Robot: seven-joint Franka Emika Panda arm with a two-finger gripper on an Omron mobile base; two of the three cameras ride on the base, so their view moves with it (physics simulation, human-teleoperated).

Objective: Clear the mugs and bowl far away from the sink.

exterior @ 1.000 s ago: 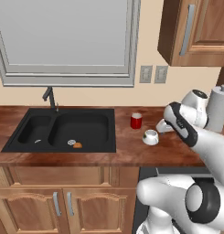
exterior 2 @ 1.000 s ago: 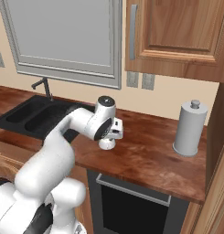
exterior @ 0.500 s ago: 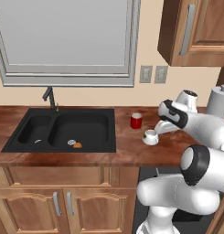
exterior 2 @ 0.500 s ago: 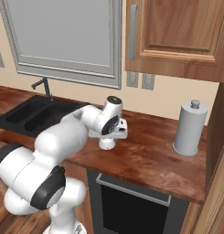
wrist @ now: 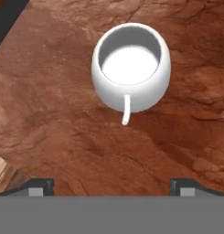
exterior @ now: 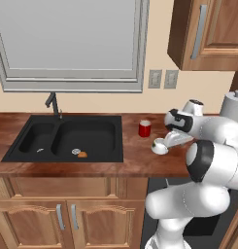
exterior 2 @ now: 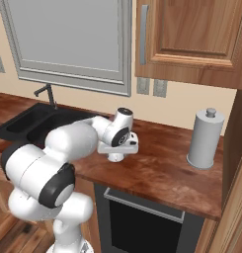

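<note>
Gripper (wrist: 111,185), fingers spread and empty, hovers near 1 white mug (wrist: 130,67); its thin handle points toward the gripper, so a descending finger may tip it.

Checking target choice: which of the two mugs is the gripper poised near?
The white mug, rounded, just ahead of the open gripper; the red mug stands apart, nearer the sink.

A rounded white mug (wrist: 130,67) stands upright on the reddish-brown counter (wrist: 63,137), thin handle facing the camera; its inside is empty; two dark fingertips (wrist: 38,187) sit wide apart below it.
</note>
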